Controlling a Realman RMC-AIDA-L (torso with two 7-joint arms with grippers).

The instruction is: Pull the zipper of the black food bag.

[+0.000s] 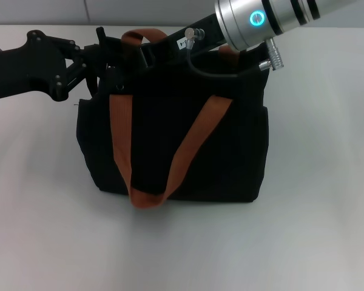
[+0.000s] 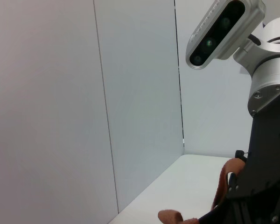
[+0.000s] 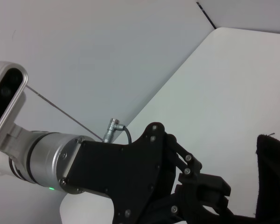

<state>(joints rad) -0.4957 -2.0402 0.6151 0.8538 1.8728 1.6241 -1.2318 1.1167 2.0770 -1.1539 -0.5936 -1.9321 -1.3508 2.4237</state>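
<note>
Zipper pull cannot be made out in any view. From the head camera, the black food bag (image 1: 170,145) stands boxy and soft-sided on the pale table (image 1: 303,230), one orange-brown strap loop draped down its front. The left gripper (image 1: 106,51) sits at the bag's upper left corner, the right gripper (image 1: 164,42) at its top edge.

The left wrist camera shows a strap end (image 2: 170,216) and the right arm.

The right wrist camera shows the left gripper (image 3: 203,193) beside the bag's corner (image 3: 273,177); the left gripper is nearly shut; whether the right one is clenched or released cannot be told.

Zipper hidden behind both arms along the black food bag's (image 1: 170,145) top edge; right claw tips unseen.
</note>
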